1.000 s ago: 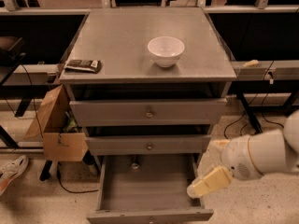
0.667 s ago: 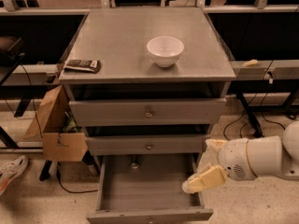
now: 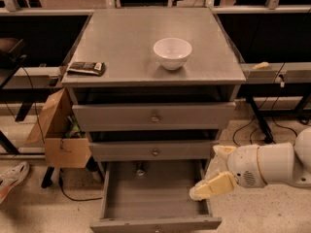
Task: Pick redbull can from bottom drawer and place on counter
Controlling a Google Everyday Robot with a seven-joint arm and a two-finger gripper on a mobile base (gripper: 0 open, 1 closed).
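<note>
- my claw [image 3: 206, 172], two cream-coloured fingers on a rounded white wrist, hangs at the right side of the cabinet, level with the lowest drawer.
- its fingers stand apart, one short tip up by the right end of the middle drawer, the other long one [image 3: 214, 185] slanting down over the right wall of the open drawer; nothing is between them and they hold nothing.
- my thick white arm [image 3: 277, 163] reaches in from the right edge of the view, above the speckled floor.
- the wide grey bottom drawer [image 3: 160, 200] is pulled out toward the camera, with a small round knob on its front panel.
- the small slim redbull can with shiny metal ends [image 3: 140, 169] sits at the back of that drawer, left of centre, partly tucked under the middle drawer's front; i cannot tell whether it stands or lies. it is well apart from my claw.
- the two upper grey drawers [image 3: 154, 117] are closed, each with a round knob in the middle.
- the flat square matte-grey counter [image 3: 131, 38] tops the cabinet.
- a round white bowl [image 3: 172, 53] stands upright on the counter, right of centre and toward the front.
- a dark flat snack packet [image 3: 86, 68] lies at the counter's front left corner, well apart from the bowl.
- a brown cardboard box [image 3: 57, 131] leans against the cabinet's left side on the floor.
- a white shoe [image 3: 12, 178] lies at the far left, beyond the box.
</note>
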